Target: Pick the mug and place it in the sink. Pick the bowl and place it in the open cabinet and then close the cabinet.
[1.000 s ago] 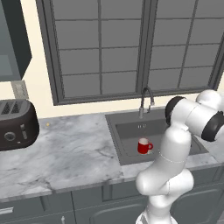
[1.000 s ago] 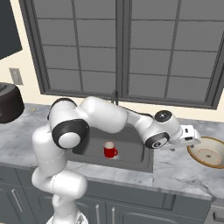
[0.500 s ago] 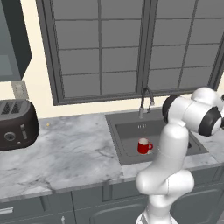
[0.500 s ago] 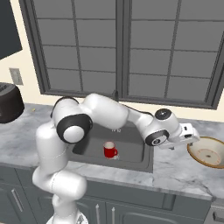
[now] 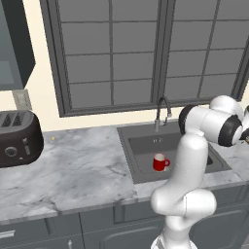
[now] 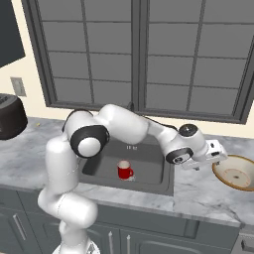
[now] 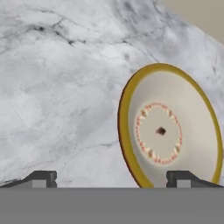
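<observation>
The bowl [image 7: 168, 131] lies just beyond the open end effector [image 7: 111, 179].

The bench [image 7: 52, 78] looks like smooth grey marble stone, the bowl [image 7: 168, 131] is smooth and matt, and the red mug [image 6: 125, 171] looks shiny.

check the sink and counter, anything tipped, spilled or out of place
Nothing stands out. The red mug stands upright in the sink, the tan bowl sits flat on the marble counter, and the toaster is upright. No spills.
</observation>
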